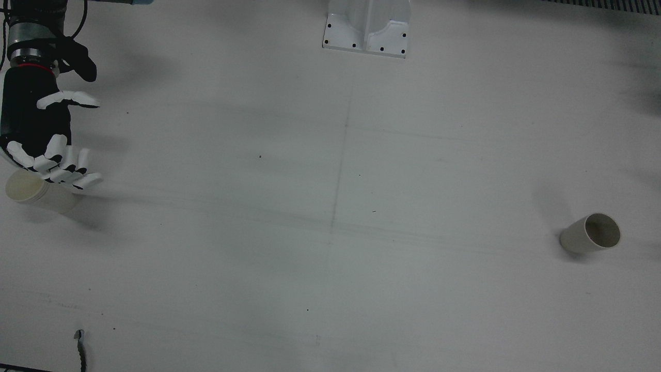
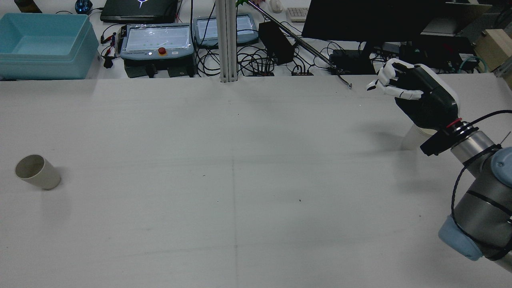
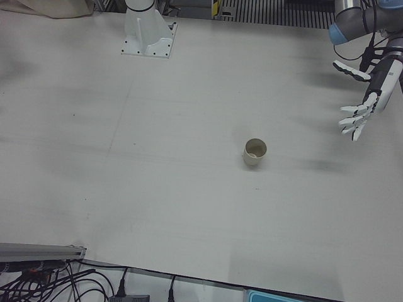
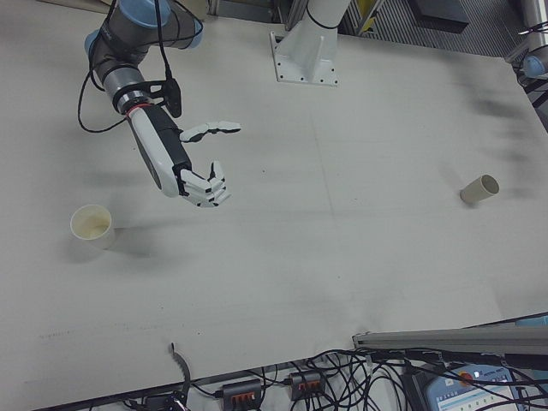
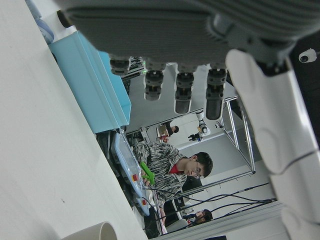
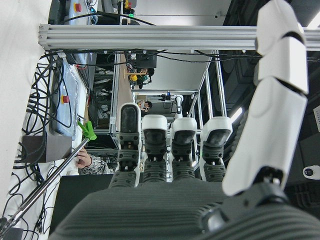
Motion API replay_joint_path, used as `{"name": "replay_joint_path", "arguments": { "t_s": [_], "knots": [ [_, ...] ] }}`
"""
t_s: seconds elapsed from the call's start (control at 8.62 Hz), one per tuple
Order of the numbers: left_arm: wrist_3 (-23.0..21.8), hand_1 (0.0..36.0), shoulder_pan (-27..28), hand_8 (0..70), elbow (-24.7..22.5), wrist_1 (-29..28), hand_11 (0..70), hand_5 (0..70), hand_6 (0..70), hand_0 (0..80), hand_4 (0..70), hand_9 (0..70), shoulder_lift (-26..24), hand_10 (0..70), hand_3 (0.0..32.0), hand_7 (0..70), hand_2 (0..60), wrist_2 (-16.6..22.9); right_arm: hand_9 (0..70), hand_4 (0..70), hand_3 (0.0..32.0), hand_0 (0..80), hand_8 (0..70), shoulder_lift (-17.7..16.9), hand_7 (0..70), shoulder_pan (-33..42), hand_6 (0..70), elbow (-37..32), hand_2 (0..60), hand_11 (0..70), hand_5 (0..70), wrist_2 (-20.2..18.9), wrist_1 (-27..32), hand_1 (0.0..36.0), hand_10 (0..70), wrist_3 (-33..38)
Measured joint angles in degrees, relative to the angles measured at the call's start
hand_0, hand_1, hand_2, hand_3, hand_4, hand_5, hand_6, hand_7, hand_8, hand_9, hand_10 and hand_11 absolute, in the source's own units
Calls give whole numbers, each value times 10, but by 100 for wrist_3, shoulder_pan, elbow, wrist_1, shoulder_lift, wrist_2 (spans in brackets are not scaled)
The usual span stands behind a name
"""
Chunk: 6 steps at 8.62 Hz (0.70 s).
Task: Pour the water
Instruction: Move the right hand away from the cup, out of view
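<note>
My right hand (image 4: 184, 167) hovers with fingers (image 4: 205, 187) spread, holding nothing, near the upright cream paper cup (image 4: 92, 227) by the white surface (image 1: 330, 206) edge. The second cream paper cup (image 1: 590, 233) stands far across, my open left hand (image 3: 365, 104) above its side (wide bare room between).

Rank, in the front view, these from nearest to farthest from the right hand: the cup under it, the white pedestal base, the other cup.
Measured from the right hand:
1. Cup under it, at the view's left edge, just below the fingers.
2. White pedestal base, top centre.
3. Other cup, far right, on the left arm's half.
</note>
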Motion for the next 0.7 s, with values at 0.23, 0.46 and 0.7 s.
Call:
{"name": "replay_joint_path", "arguments": {
  "t_s": [0.23,0.46,0.7],
  "knots": [
    [-284,64,-3,153,21,37,41,335,127,526,112,124,29,20,132,212,0,1,526,139,0,555,360,-280,700,221,342,468,222,305,700,156,-361,206,198,-290],
    [-400,58,4,149,63,64,43,320,108,520,92,118,138,22,132,191,0,-29,538,131,0,546,372,-1015,700,815,338,1097,200,334,700,148,-768,190,219,-677],
    [-230,47,79,170,470,-8,58,325,124,509,102,140,-108,33,100,199,0,-360,692,166,0,539,483,-1273,700,1081,421,1269,182,422,700,-14,-855,166,284,-733]
  ]
}}
